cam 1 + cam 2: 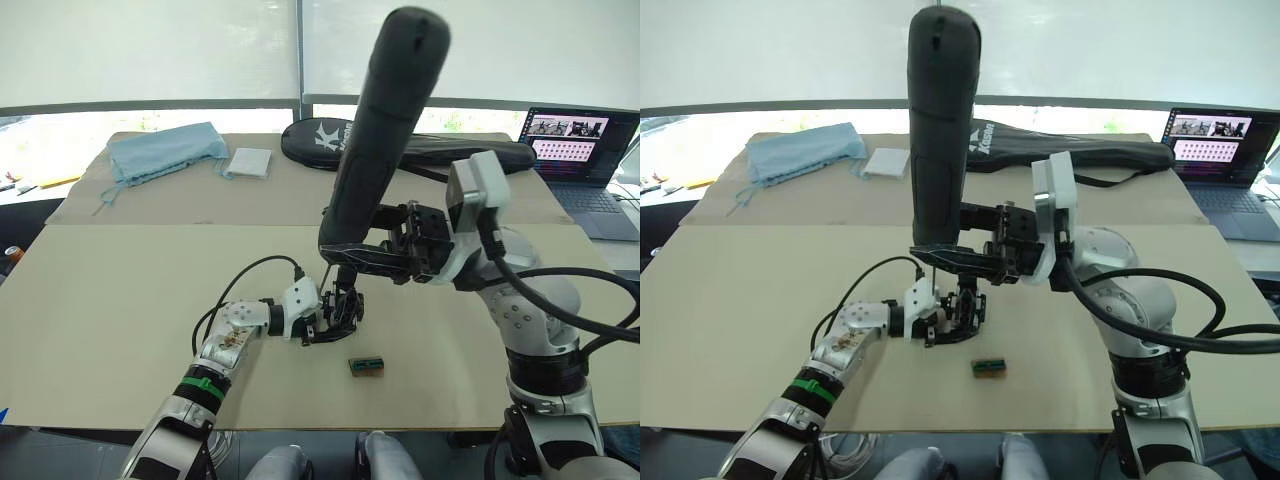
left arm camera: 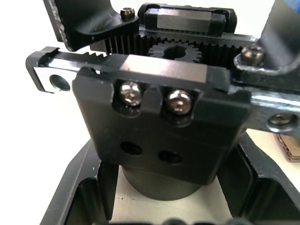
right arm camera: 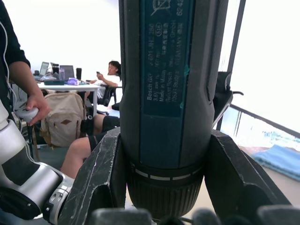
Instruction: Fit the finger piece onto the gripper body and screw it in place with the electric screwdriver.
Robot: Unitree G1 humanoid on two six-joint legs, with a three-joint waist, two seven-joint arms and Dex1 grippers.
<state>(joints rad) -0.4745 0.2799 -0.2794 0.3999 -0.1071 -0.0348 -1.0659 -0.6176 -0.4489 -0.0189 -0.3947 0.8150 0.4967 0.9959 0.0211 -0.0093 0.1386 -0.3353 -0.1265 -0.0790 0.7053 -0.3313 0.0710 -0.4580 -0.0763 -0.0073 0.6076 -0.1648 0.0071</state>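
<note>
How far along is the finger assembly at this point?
The left claw is shut on the gripper body on the table. The right claw holds the electric screwdriver upright, bit down over it: screwing looks done. Two screws sit in the block; two holes below stay empty.

Electric screwdriver (image 1: 375, 140) near-upright, bit down over gripper body (image 1: 340, 310).
</note>
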